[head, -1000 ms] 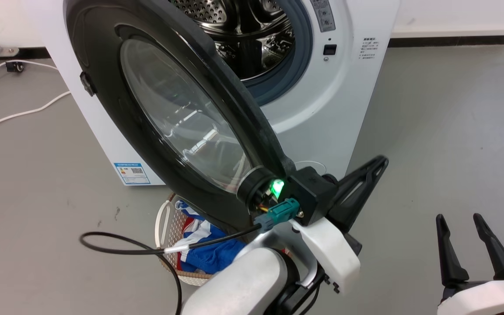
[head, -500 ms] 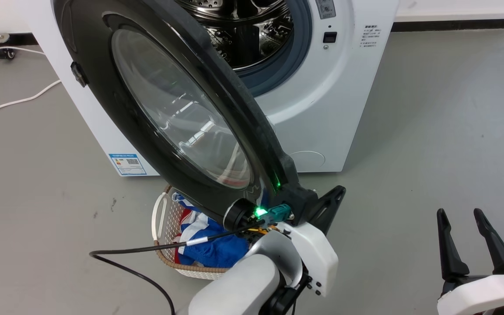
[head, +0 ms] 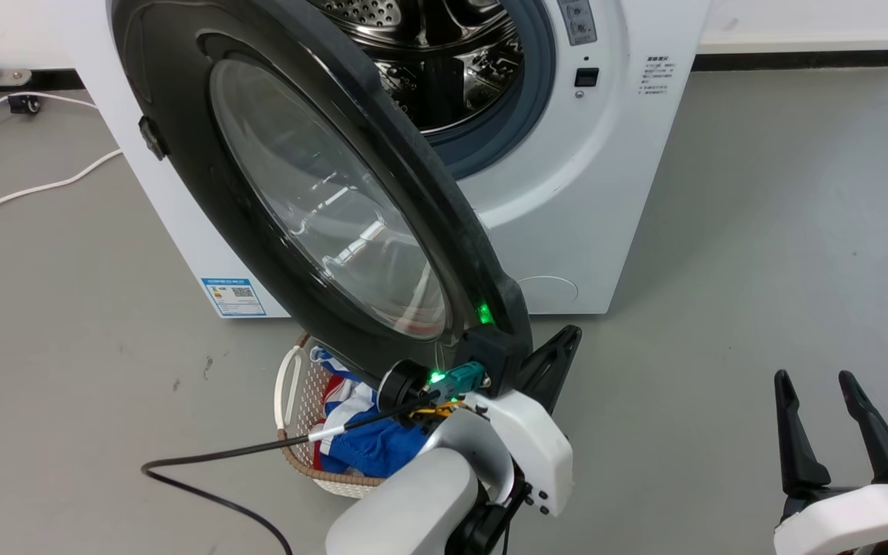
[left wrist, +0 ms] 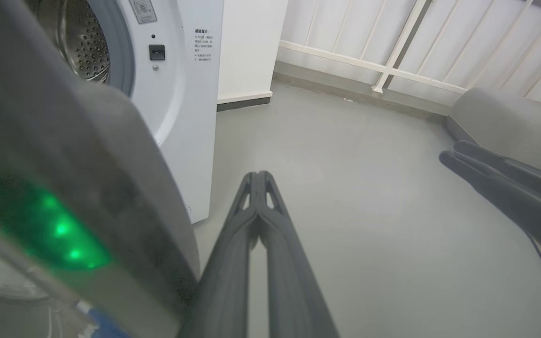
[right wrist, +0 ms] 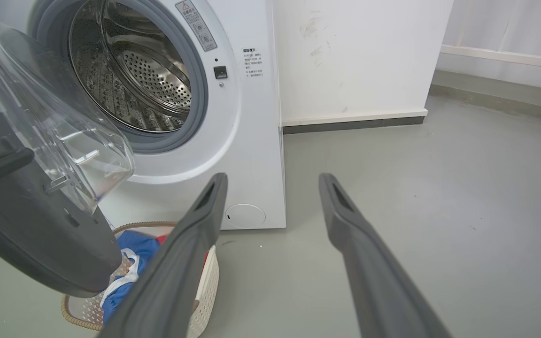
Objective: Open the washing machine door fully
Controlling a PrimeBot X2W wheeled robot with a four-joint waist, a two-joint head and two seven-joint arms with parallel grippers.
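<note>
The washing machine door [head: 182, 177], glossy black with a bulging clear glass window [head: 321, 208], stands swung out from the white machine [head: 598, 193] and hides the left of its front. Behind it the steel drum opening [head: 459, 62] shows. My left gripper [head: 567, 336] is shut with nothing between its fingers, just right of the door's lowest rim; its wrist sits close under that rim. In the left wrist view the blurred door rim [left wrist: 78, 178] rises left of the shut left gripper [left wrist: 257, 174]. My right gripper [head: 812, 378] hangs open at the lower right, apart from the door [right wrist: 40, 234].
A white laundry basket [head: 286, 385] holding blue and red cloth sits on the floor under the door's lower edge. A black cable [head: 213, 462] loops from my left arm. White cords [head: 35, 189] lie at the far left. A railing [left wrist: 392, 51] stands beyond the machine.
My left gripper has drawn down and back toward me along the door's lower rim. The head camera shifted slightly. The right gripper has stayed put and open.
</note>
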